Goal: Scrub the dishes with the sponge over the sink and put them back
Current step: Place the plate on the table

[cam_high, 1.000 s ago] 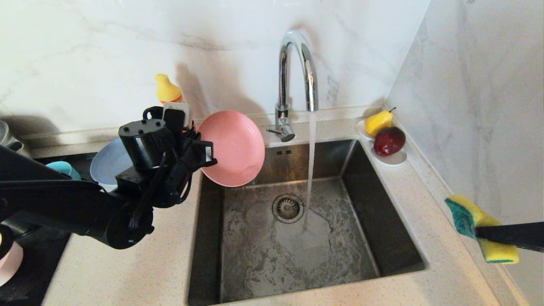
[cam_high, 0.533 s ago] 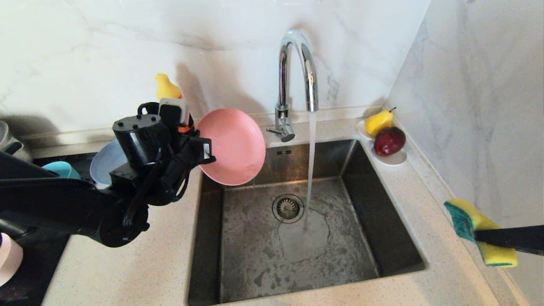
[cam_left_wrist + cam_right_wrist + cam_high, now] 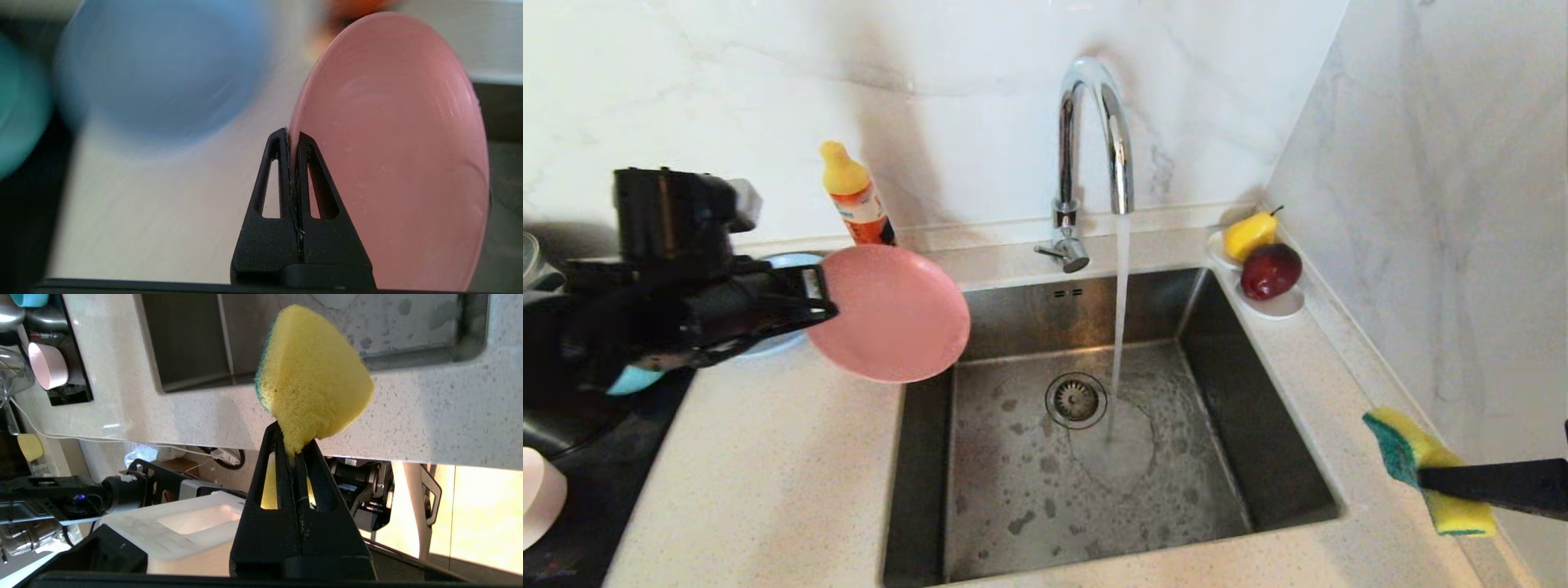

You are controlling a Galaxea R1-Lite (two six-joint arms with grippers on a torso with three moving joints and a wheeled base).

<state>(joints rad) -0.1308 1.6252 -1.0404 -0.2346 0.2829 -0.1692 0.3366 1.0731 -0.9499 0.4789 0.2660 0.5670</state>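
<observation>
Salmon-pink plate (image 3: 890, 314) pinched at its rim by the left gripper (image 3: 821, 298), above the counter's (image 3: 768, 465) edge left of the sink (image 3: 1282, 441), grey-blue plate (image 3: 784, 263) and detergent bottle (image 3: 856, 196) behind, faucet (image 3: 1094, 131) running, right gripper (image 3: 295, 451) clamping the sponge (image 3: 1417, 465) over the counter's right side, fruit dish (image 3: 1278, 306) beyond.

place: home kitchen, probably | evidence: sink (image 3: 1094, 523), faucet (image 3: 1086, 139), marble backsplash (image 3: 727, 98)

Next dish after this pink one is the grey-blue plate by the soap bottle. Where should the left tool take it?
Likely by the rim. The grey-blue plate lies on the counter behind the salmon-pink plate, which the left tool holds pinched at the edge. Its thin rim suits the same edge pinch, coming from the front left; the detergent bottle stands to the right of it.
</observation>
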